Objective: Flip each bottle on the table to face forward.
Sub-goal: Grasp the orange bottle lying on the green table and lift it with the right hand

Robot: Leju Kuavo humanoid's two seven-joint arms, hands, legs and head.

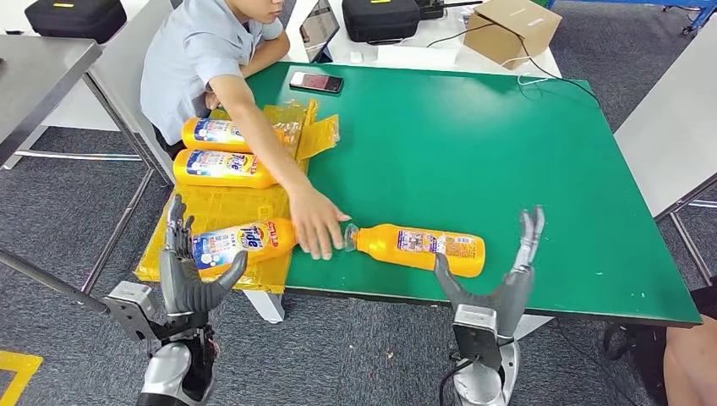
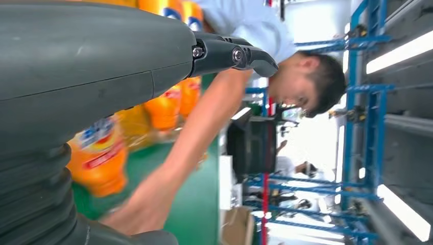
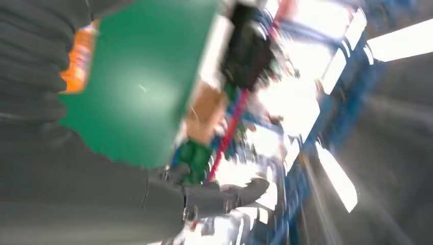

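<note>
Several orange detergent bottles lie on the green table (image 1: 473,135). One bottle (image 1: 420,248) lies on its side near the front edge, cap to the left, with its small-print label up; a person's hand (image 1: 317,222) rests at its cap. A Tide-labelled bottle (image 1: 241,242) lies on a yellow plastic sheet (image 1: 228,207) at the front left. Two more labelled bottles (image 1: 221,167) (image 1: 220,133) lie behind it. My left hand (image 1: 188,275) is open, just in front of the Tide bottle. My right hand (image 1: 499,275) is open, at the table's front edge by the bottle's base.
A person in a grey shirt (image 1: 190,59) leans in from the far left, arm (image 1: 254,127) stretched across the bottles. A phone (image 1: 316,82), a cardboard box (image 1: 511,30) and a black case (image 1: 380,17) lie at the back. Grey tables (image 1: 668,127) stand on both sides.
</note>
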